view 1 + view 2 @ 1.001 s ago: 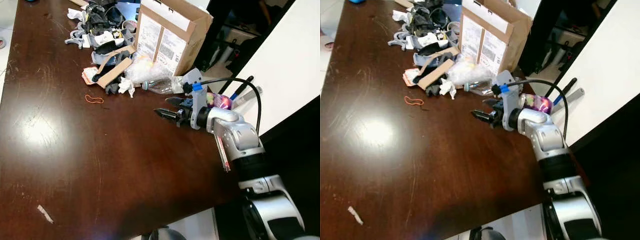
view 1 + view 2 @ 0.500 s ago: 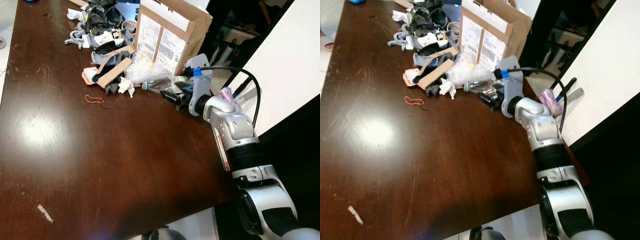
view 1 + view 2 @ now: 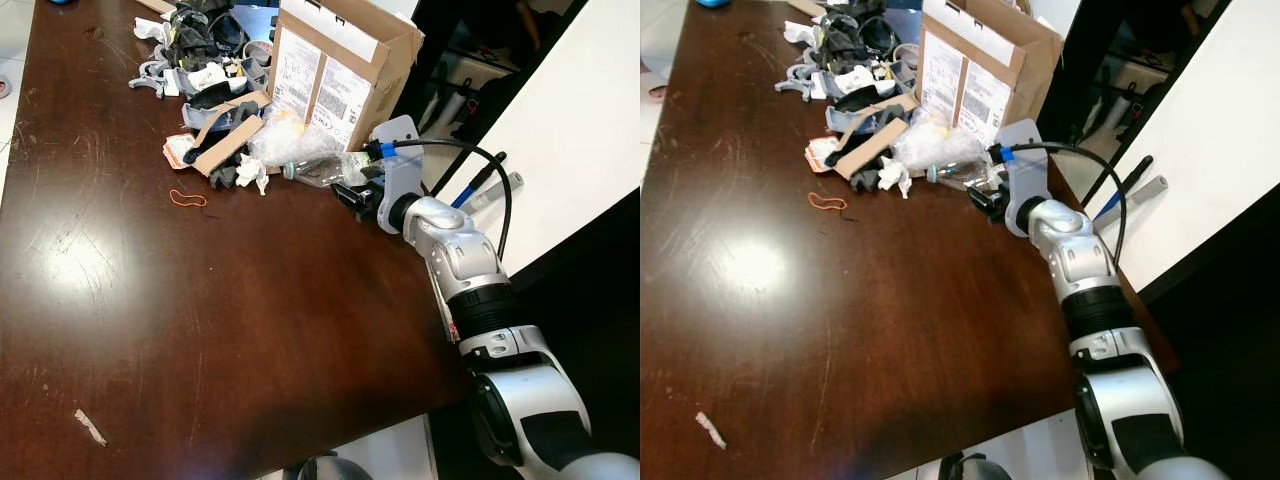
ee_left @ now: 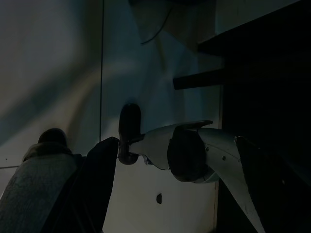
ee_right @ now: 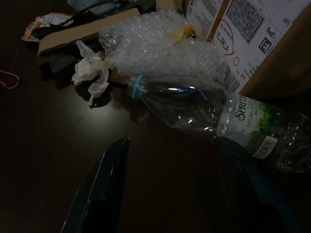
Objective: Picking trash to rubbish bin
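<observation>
Right wrist view gives you the clearest look: the right gripper (image 5: 165,189) has its fingers spread apart, just short of the crushed clear plastic bottle (image 5: 209,114), which lies on its side on the dark wooden table (image 3: 200,300) beside the cardboard box (image 3: 335,65) and bubble wrap (image 5: 160,43). You cannot tell the left gripper's finger state; that arm hangs idle.
</observation>
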Controlling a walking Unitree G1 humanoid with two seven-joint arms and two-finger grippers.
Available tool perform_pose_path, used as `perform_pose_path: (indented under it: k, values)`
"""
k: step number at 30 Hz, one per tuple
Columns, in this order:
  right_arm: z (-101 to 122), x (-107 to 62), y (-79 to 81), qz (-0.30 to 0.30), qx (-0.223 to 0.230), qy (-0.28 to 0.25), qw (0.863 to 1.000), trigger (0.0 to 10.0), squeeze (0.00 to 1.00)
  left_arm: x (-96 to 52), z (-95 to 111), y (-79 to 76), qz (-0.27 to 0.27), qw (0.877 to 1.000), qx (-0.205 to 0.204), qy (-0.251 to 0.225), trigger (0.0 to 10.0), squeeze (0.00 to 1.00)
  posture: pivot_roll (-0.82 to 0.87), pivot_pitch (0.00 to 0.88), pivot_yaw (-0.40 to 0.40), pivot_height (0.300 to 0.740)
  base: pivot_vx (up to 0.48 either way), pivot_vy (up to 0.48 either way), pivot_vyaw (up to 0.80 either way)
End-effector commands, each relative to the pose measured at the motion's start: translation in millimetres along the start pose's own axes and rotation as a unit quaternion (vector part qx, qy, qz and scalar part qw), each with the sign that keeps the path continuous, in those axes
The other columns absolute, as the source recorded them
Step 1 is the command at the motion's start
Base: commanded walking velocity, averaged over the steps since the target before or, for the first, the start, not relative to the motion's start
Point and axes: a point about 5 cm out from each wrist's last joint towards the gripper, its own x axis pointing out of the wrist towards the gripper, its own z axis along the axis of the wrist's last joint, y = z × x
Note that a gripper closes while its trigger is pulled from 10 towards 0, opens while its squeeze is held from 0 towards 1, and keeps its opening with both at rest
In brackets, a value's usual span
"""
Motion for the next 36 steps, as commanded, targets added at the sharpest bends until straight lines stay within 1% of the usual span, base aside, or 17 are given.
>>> perform_pose_path:
  k: [1, 18, 22, 26, 27, 28, 29, 30, 32, 33, 34, 35, 36]
  values:
    - [0, -1.1, -5.6, -0.013, 0.0, -0.003, 1.0, 10.0, 0.0, -12.8, -43, -2.1, 0.01, 0.997, -0.039, 0.072, 10.0, 0.0, 0.13, 0.193, -0.182, 0.74, 0.0, 0.0, 0.0]
    - [1, 2.5, -7.2, -0.023, 0.004, -0.006, 1.0, 10.0, 0.0, -11.3, -38, -0.8, 0.01, 0.997, -0.036, 0.069, 10.0, 0.0, 0.14, 0.182, -0.18, 0.74, 0.0, 0.0, 0.0]
    - [-2, 3.4, -5.6, -0.023, 0.005, -0.003, 1.0, 10.0, 0.0, -11.0, -38, -1.3, 0.01, 0.997, -0.036, 0.068, 10.0, 0.0, 0.14, 0.183, -0.177, 0.74, 0.0, 0.0, 0.0]
    - [-9, 5.6, -3.1, -0.03, 0.017, 0.005, 0.999, 10.0, 0.0, -11.1, -38, -1.4, 0.01, 0.997, -0.037, 0.068, 10.0, 0.0, 0.13, 0.183, -0.174, 0.74, 0.0, 0.0, 0.0]
    - [-20, 7.5, -6.8, -0.052, 0.028, 0.023, 0.998, 10.0, 0.71, -11.1, -39, -1.6, 0.01, 0.997, -0.036, 0.069, 10.0, 0.0, 0.13, 0.189, -0.174, 0.74, 0.0, 0.0, 0.0]
    - [-20, 7.5, -6.8, -0.052, 0.028, 0.023, 0.998, 10.0, 0.71, -11.1, -39, -1.6, 0.01, 0.997, -0.036, 0.069, 10.0, 0.0, 0.13, 0.189, -0.174, 0.74, 0.0, 0.0, 0.0]
    - [-30, 7.1, -13.0, -0.079, 0.024, 0.045, 0.996, 10.0, 1.0, -11.1, -38, -1.6, 0.01, 0.997, -0.036, 0.069, 10.0, 0.0, 0.14, 0.191, -0.176, 0.74, 0.0, 0.0, 0.0]
    - [-42, 4.1, -22.5, -0.115, 0.014, 0.073, 0.991, 10.0, 1.0, -11.2, -38, -1.1, 0.012, 0.997, -0.037, 0.068, 10.0, 0.0, 0.15, 0.192, -0.179, 0.74, 0.0, 0.0, 0.0]
    - [-55, -2.5, -36.0, -0.157, -0.004, 0.105, 0.982, 10.0, 1.0, -11.6, -38, 0.0, 0.015, 0.997, -0.04, 0.064, 10.0, 0.0, 0.16, 0.195, -0.183, 0.74, 0.0, 0.0, 0.0]
    - [-58, -4.9, -40.0, -0.167, -0.01, 0.112, 0.98, 10.0, 1.0, -11.8, -38, 0.6, 0.017, 0.997, -0.041, 0.063, 10.0, 0.0, 0.16, 0.195, -0.183, 0.74, 0.0, 0.0, 0.0]
    - [-58, -4.9, -40.0, -0.167, -0.01, 0.112, 0.98, 10.0, 1.0, -11.8, -38, 0.6, 0.017, 0.997, -0.041, 0.063, 10.0, 0.0, 0.16, 0.195, -0.183, 0.74, 0.0, 0.0, 0.0]
    - [-61, -12.2, -53.3, -0.19, -0.003, 0.121, 0.974, 10.0, 1.0, -13.5, -39, 2.5, 0.021, 0.997, -0.046, 0.061, 10.0, 0.0, 0.16, 0.197, -0.188, 0.74, 0.0, 0.0, 0.0]
    - [-61, -15.0, -58.2, -0.199, -0.002, 0.125, 0.972, 10.0, 1.0, -14.3, -40, 3.3, 0.023, 0.997, -0.049, 0.061, 10.0, 0.0, 0.16, 0.197, -0.188, 0.74, 0.0, 0.0, 0.0]
